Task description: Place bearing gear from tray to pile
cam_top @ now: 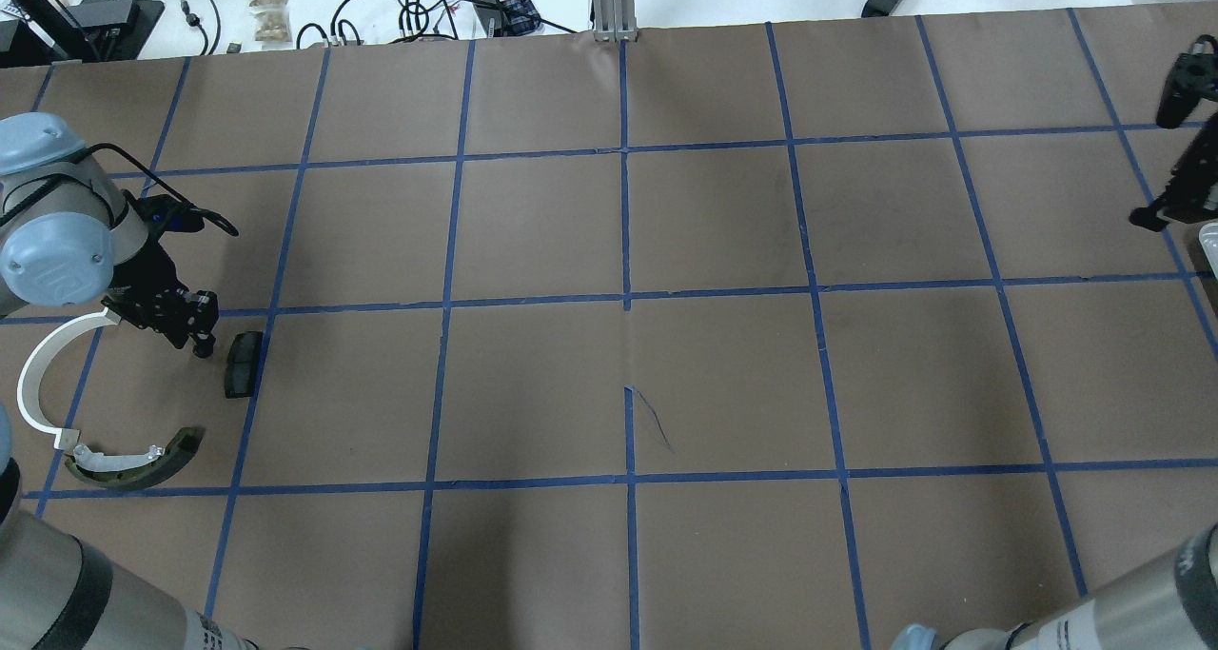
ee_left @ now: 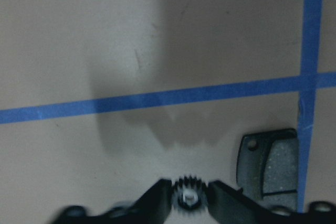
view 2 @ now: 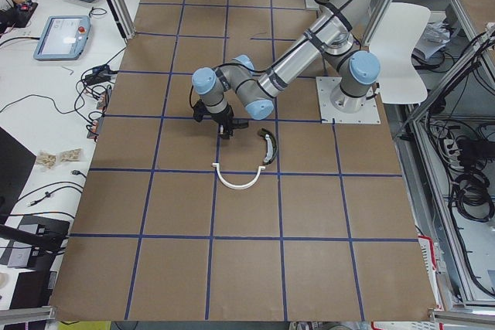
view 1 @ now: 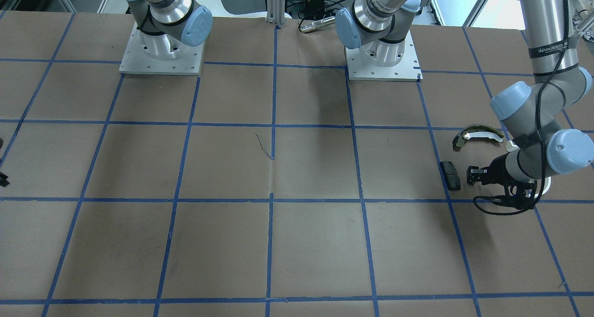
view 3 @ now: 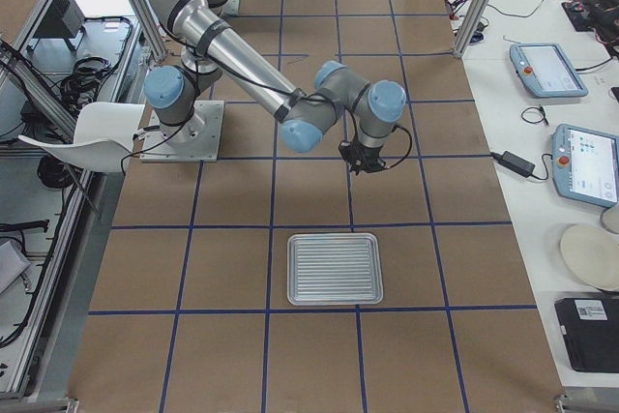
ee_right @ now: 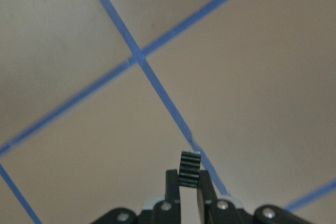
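The left gripper (cam_top: 197,331) is closed on a small black gear (ee_left: 188,195), pinched by its toothed rim between the two fingertips, with the pale hub facing the wrist camera. It hangs just beside the pad (cam_top: 243,364), on the side away from the table's middle. The shadow thrown on the paper under it suggests the gear is not touching the table. The rest of the pile lies further from the pad on that same side: the arc (cam_top: 38,384) and, touching the arc's end, the shoe (cam_top: 143,460).

The right gripper (ee_right: 189,178) is well apart from the pad, at the opposite end of the table, close to the tray (view 3: 336,268). Its jaws are nearly shut on a second gear (ee_right: 190,168), held edge-on and upright above a crossing of blue tape lines.

By my reading, the carry of the first gear is done and only the drop is left: lower a little beside the pad, open the jaws, and lift away. It should come down clear of the pad's edge, or the gear may land tilted on it and roll. The second gear looks barely started: it is off the tray but has the whole table to cross before it reaches the pad, unless it is handed over
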`<state>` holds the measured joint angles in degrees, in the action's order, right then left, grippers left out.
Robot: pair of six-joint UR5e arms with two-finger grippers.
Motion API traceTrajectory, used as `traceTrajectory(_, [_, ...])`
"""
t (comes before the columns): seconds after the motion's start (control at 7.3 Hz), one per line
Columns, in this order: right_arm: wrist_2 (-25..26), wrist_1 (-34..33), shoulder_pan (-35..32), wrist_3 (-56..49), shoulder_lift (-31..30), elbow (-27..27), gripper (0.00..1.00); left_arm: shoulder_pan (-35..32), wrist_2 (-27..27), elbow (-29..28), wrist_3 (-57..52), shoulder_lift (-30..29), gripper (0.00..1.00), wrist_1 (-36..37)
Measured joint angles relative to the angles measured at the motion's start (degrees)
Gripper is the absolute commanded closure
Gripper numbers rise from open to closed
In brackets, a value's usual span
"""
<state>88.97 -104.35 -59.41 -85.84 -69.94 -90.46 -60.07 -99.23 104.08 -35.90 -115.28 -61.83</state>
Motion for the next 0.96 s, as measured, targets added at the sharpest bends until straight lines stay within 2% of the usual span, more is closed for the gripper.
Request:
traceTrajectory(0.55, [-4.4, 1.8, -25.4, 42.3, -2.0, -0.4, 1.0, -0.7, 0.0, -0.9, 0.3, 2.3, 0.0, -1.0])
traceTrajectory(0.82, [-5.9, -2.2, -35.4, 58.8, -1.5, -2.7, 1.0, -1.1, 1.6, -0.9, 1.1, 6.1, 0.0, -4.0])
traceTrajectory(0.96, [-6.3, -6.3, -39.3, 65.7, -1.4, -5.5, 1.0, -1.4, 2.3, -0.9, 2.3, 8.6, 0.0, -6.4])
